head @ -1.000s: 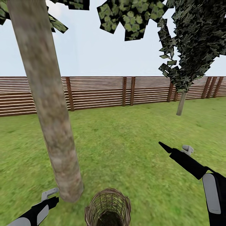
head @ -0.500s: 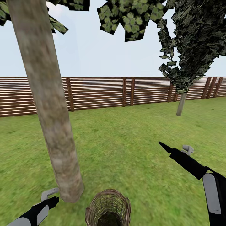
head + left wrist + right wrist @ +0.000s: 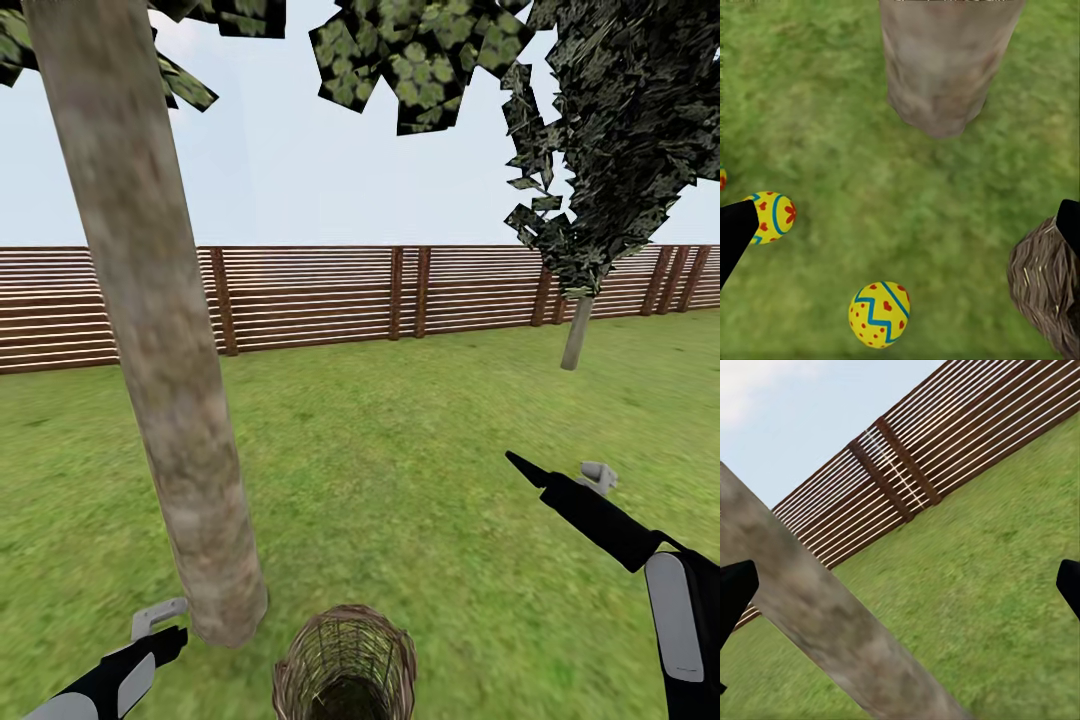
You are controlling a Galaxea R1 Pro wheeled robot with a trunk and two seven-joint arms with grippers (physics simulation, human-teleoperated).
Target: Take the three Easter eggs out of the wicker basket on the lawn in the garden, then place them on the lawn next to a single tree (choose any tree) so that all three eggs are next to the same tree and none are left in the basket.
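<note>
— Looking at three eggs lying on the lawn (image 3: 420, 440) near the tree (image 3: 160, 350), with the basket (image 3: 345, 662) beside it.
— Handling?
— Hard, smooth, rounded, I'd judge; pinch across the middle.
— Claws?
— Left claw (image 3: 900, 232) spread wide, empty, touching nothing. Right claw (image 3: 900, 585) likewise apart, holding nothing.

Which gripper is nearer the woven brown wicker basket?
Left. The left gripper hovers just beside the woven brown wicker basket, near the trunk's base; the right gripper is raised farther off on the other side.
</note>
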